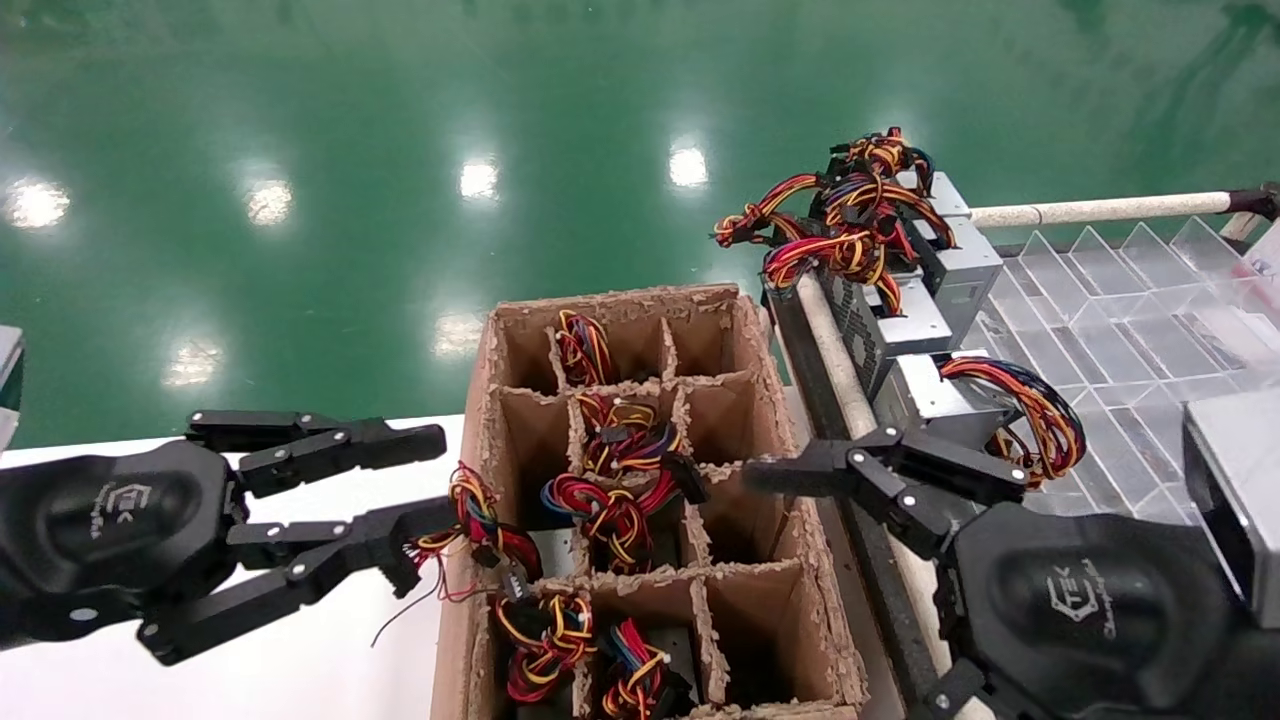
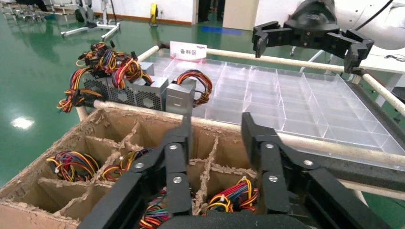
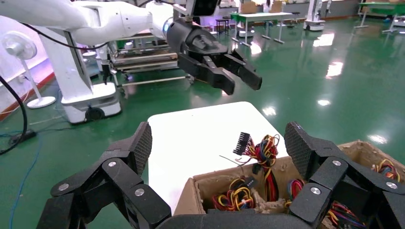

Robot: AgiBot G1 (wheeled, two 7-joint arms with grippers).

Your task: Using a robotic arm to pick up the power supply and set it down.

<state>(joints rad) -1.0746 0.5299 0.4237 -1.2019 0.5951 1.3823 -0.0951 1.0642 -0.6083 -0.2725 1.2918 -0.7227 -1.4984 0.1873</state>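
Four grey power supplies (image 1: 950, 265) with red, yellow and black wire bundles stand at the near edge of a clear divided tray (image 1: 1130, 300); the left wrist view shows them (image 2: 143, 90) too. More wire bundles (image 1: 610, 500) fill the cells of a brown cardboard crate (image 1: 770, 400). My left gripper (image 1: 428, 478) hovers open at the crate's left wall, beside a bundle (image 1: 478, 520) hanging over it, with nothing between its fingers. My right gripper (image 1: 885, 462) is open wide above the crate's right wall, next to the nearest power supply (image 1: 930, 395). Its pads (image 3: 143, 143) are bare.
A white table (image 1: 330, 660) lies left of the crate. Padded rack rails (image 1: 835, 360) run between the crate and the tray. A grey part of my right arm shows at the right edge. Green floor lies beyond. Each wrist view shows the other gripper farther off (image 2: 310, 36) (image 3: 224, 71).
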